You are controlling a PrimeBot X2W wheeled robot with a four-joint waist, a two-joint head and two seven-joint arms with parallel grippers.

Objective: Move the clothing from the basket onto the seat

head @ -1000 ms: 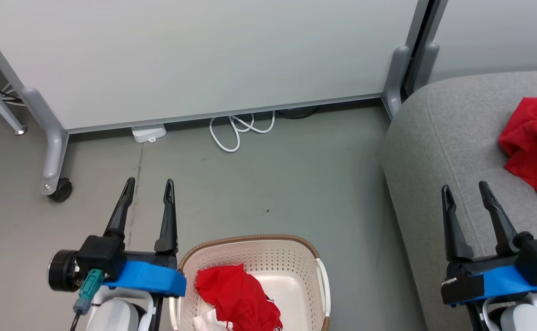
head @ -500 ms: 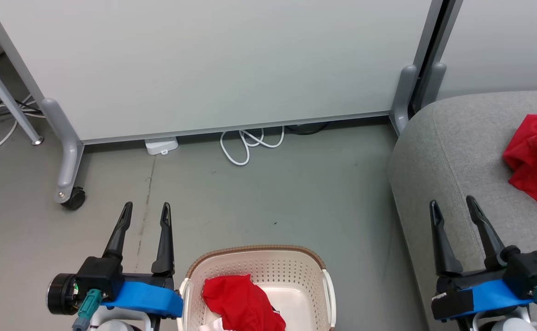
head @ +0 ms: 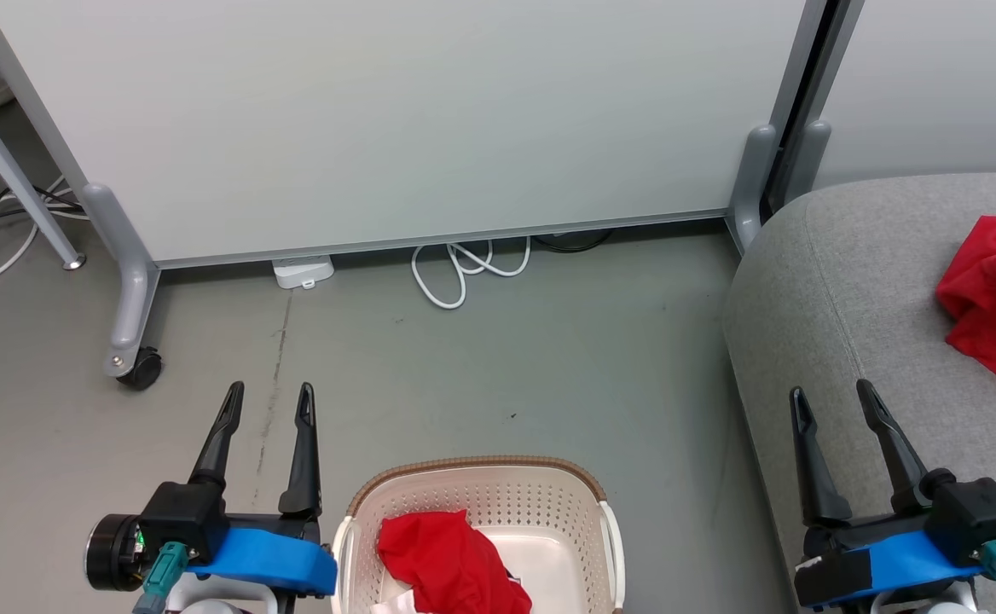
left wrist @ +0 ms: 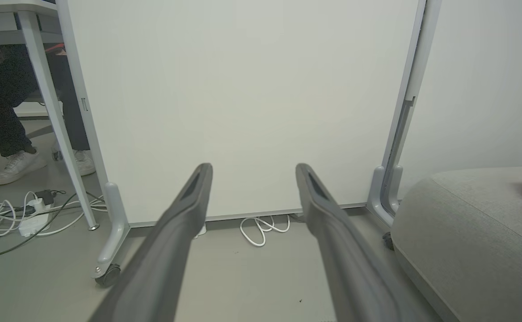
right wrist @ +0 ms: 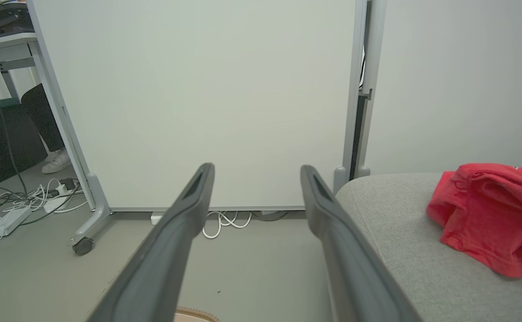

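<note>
Left jaws, right jaws: spread, empty. Placed red garment [head: 993, 298] lies on seat [head: 813, 281], ahead-right of right jaws. Remaining red garment [head: 447, 554] in basket [head: 481, 467], just right of left jaws, behind their tips. Likely step: second pick; needs turning, dipping jaws into basket.

open: bare grey floor [head: 549, 367] ahead of cream perforated basket [head: 498, 499] | blocks: white partition panel [head: 396, 119] behind, grey woven sofa cushion [head: 856, 281] right | clutter: looped white cable [head: 462, 271]
</note>
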